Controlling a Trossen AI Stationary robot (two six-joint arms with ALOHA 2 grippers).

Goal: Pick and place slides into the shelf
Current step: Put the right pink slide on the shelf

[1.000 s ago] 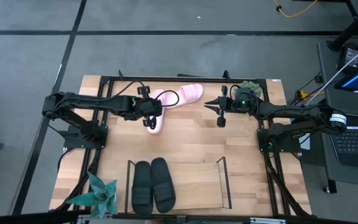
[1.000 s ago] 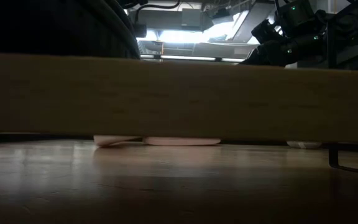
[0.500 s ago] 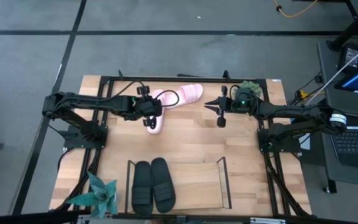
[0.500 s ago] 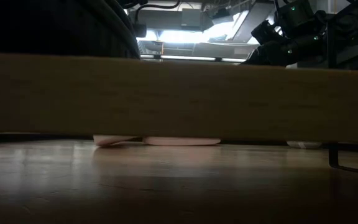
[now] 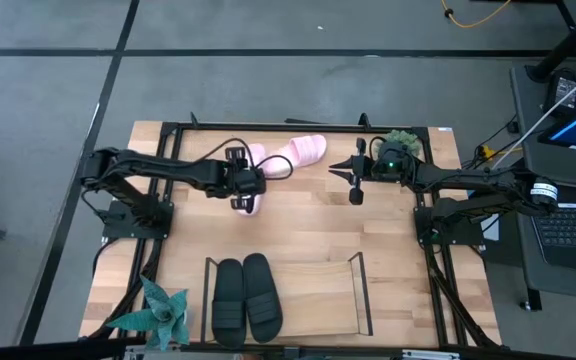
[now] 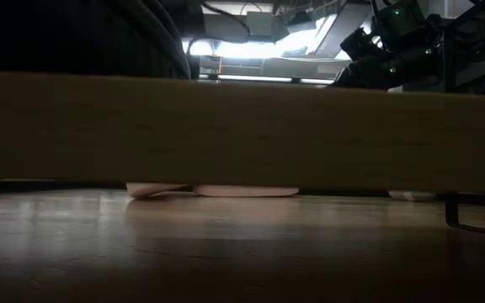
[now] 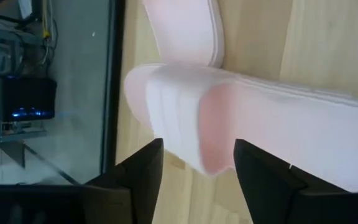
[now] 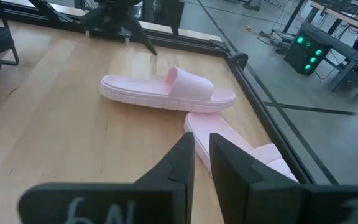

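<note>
Left gripper at the pink slide, right gripper waiting

On your left, the left gripper (image 5: 244, 187) has its fingers half open around a pink slide (image 5: 251, 192), not pinching it. The black slides (image 5: 244, 297) sit in the shelf (image 5: 360, 290). The right gripper (image 5: 355, 176) hovers, fingers nearly closed, holding nothing.

We see a light wooden bench (image 5: 308, 225) carrying two pale pink slides (image 5: 306, 150) near its far edge — and the wire shelf (image 5: 360, 290) at the near edge, its wooden base holding the black pair (image 5: 245, 297); a spiky plant (image 5: 160, 312) stands beside it.
</note>
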